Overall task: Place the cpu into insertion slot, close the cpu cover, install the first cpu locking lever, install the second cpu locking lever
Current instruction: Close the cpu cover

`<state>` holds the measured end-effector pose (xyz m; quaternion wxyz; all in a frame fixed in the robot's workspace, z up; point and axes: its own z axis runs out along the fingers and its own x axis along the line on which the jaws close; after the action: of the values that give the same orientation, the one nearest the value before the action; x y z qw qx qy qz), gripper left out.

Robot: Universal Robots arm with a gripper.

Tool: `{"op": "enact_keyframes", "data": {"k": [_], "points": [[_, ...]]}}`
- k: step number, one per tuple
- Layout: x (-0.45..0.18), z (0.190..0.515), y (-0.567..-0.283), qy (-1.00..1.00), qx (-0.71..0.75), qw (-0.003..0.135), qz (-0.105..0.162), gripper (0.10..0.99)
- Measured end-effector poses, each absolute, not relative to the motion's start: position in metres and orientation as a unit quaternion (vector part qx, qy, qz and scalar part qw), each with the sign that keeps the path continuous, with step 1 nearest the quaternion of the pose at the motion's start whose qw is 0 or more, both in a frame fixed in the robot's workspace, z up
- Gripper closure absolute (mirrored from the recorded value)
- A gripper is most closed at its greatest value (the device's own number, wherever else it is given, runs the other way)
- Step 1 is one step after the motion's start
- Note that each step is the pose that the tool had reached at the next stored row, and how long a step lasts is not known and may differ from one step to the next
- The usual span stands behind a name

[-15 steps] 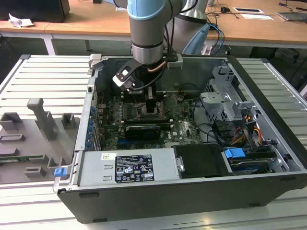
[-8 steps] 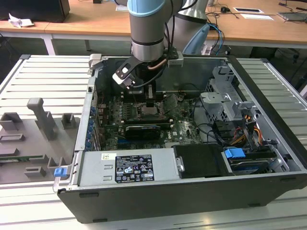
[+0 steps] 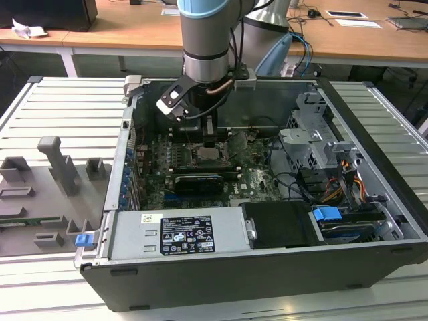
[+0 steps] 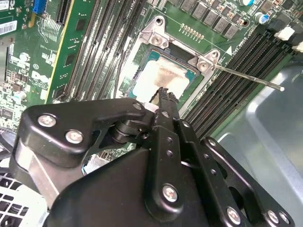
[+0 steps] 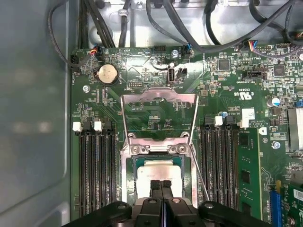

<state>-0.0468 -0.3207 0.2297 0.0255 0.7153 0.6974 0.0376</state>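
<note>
One black hand [image 5: 161,184] closed empty over flat silvery sq cpu [image 5: 158,170]; thin metal cpu cover [image 5: 158,97] open

Your pincer [image 5: 161,185]: matt black links, bright metal screws. Under its tips you see the cpu [image 5: 158,169], a dull silvery-beige metal top, patchy. Past the tips, the cover [image 5: 157,98] is thin bright metal. Beside them, the lever [image 4: 246,78] is polished wire.

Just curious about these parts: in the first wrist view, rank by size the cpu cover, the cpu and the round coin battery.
1. cpu cover, lying open.
2. cpu, partly behind the tool.
3. coin battery, clearly smallest.
</note>
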Motion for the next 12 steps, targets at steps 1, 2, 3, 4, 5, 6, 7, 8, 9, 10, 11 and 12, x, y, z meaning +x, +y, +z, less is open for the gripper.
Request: {"op": "enact_keyframes", "data": {"k": [1,2,3,4,5,6,7,8,9,10,11,12], "points": [[-0.047,0.230,-0.321,0.697,0.715,0.025,0.038,0.980],[-0.044,0.230,-0.321,0.697,0.715,0.025,0.037,0.980],[-0.038,0.230,-0.321,0.697,0.715,0.024,0.036,0.980],[-0.036,0.230,-0.321,0.697,0.715,0.024,0.036,0.980],[-0.036,0.231,-0.321,0.697,0.715,0.024,0.035,0.980],[-0.036,0.232,-0.321,0.697,0.715,0.024,0.036,0.980],[-0.036,0.234,-0.321,0.697,0.715,0.023,0.036,0.980],[-0.036,0.236,-0.321,0.697,0.715,0.023,0.036,0.980],[-0.036,0.239,-0.321,0.697,0.715,0.023,0.036,0.980],[-0.036,0.240,-0.321,0.697,0.715,0.024,0.036,0.980],[-0.036,0.242,-0.321,0.697,0.715,0.024,0.036,0.980],[-0.036,0.243,-0.321,0.697,0.715,0.023,0.036,0.980]]}}
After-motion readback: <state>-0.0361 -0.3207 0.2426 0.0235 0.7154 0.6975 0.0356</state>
